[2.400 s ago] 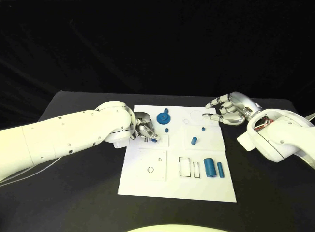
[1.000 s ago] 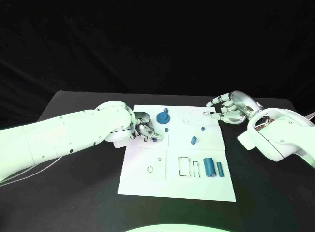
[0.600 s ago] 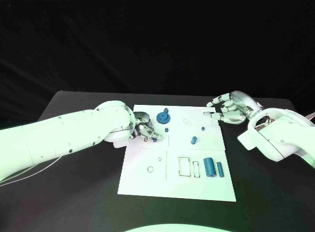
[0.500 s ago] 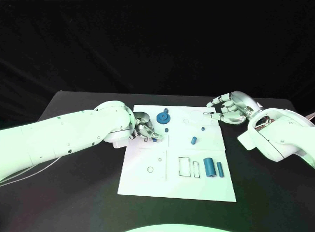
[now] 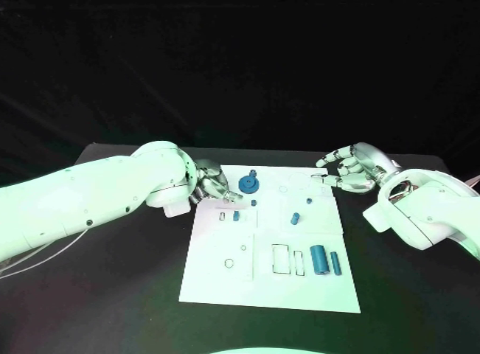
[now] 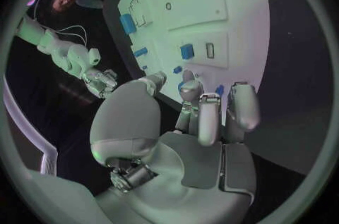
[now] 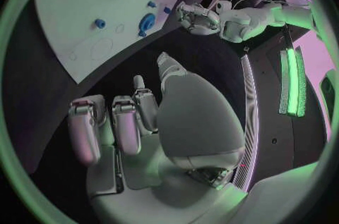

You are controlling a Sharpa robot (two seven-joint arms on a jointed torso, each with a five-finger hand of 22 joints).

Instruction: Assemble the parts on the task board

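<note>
Overhead, the left hand [image 5: 211,184] hovers at the task board's [image 5: 304,287] far-left edge, near a small blue part [image 5: 235,216]. In the left wrist view its fingers [image 6: 209,114] are apart, holding nothing. In the right wrist view, the right hand [image 7: 134,117] curls inward, empty, presumably parked clear.

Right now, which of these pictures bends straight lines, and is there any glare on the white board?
Left wrist view: the white rectangular task board has curved edges, fisheye distortion. Right wrist view: the same bending, with a bright green light strip glaring at the rim. Head view: board edges straight, evenly lit, no glare, black table dim.
</note>
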